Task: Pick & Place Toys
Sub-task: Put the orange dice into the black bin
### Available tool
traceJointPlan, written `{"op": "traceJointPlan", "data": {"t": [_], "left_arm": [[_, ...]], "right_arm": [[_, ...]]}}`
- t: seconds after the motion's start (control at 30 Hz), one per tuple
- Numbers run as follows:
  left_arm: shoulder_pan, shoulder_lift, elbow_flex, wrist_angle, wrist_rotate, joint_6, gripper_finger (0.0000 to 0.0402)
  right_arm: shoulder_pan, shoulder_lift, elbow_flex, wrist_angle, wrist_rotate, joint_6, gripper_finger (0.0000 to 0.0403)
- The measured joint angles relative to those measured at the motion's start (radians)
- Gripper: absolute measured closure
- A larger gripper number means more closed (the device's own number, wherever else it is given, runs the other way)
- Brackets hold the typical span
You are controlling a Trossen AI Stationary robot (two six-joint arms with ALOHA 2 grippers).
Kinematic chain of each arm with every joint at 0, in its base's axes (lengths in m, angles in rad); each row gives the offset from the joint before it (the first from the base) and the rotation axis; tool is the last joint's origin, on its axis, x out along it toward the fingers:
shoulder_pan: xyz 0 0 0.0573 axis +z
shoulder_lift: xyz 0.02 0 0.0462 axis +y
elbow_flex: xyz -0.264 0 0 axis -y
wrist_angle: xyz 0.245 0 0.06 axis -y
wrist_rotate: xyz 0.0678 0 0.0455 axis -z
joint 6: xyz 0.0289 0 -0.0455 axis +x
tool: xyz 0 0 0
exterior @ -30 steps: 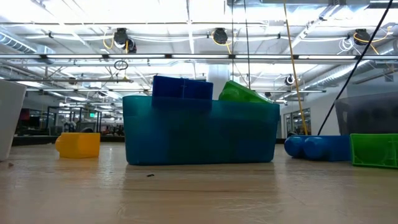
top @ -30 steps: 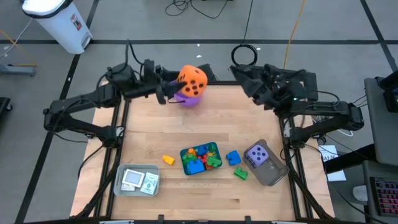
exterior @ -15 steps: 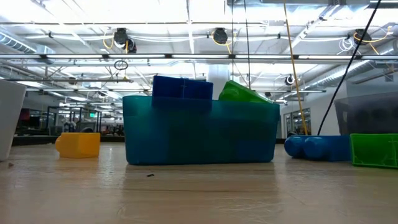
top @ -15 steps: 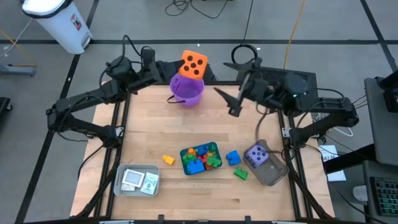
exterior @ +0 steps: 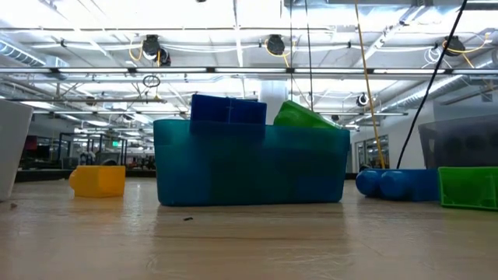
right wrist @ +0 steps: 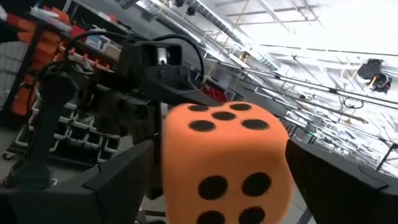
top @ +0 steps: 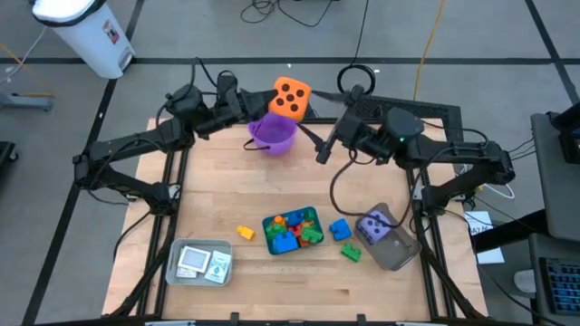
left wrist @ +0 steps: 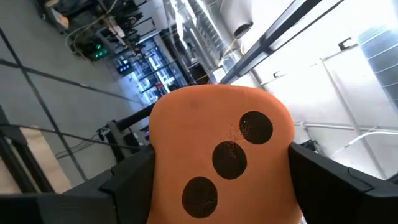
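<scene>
A light wooden table point(top: 227, 186) carries a purple bucket point(top: 272, 136) near its far edge and, toward the front, a teal tray point(top: 313, 217) heaped with bricks. A yellow brick point(top: 245, 233) lies left of that tray, a blue brick point(top: 340, 229) and green brick point(top: 351, 254) right. A clear tray point(top: 177, 256) of cards sits front left, a grey tray point(top: 399, 254) front right.
</scene>
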Motion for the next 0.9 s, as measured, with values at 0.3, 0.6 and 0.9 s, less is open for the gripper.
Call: {"op": "traceJointPlan", "data": {"t": [0.3, 0.6, 0.9], "left_arm": [[-0.015, 0.014, -0.001, 0.032, 0.004, -0.009, 0.0089], [-0.016, 0.013, -0.001, 0.03, 0.067, -0.013, 0.0084], [-0.016, 0.013, -0.001, 0.013, 0.202, -0.034, 0.0087]], "right_arm": [[-0.032, 0.012, 0.001, -0.005, 0.037, 0.021, 0.0044], [-0.044, 0.011, 0.001, -0.018, 0.037, 0.018, 0.0044], [-0.043, 0.007, 0.001, -0.064, 0.033, 0.008, 0.0044]]}}
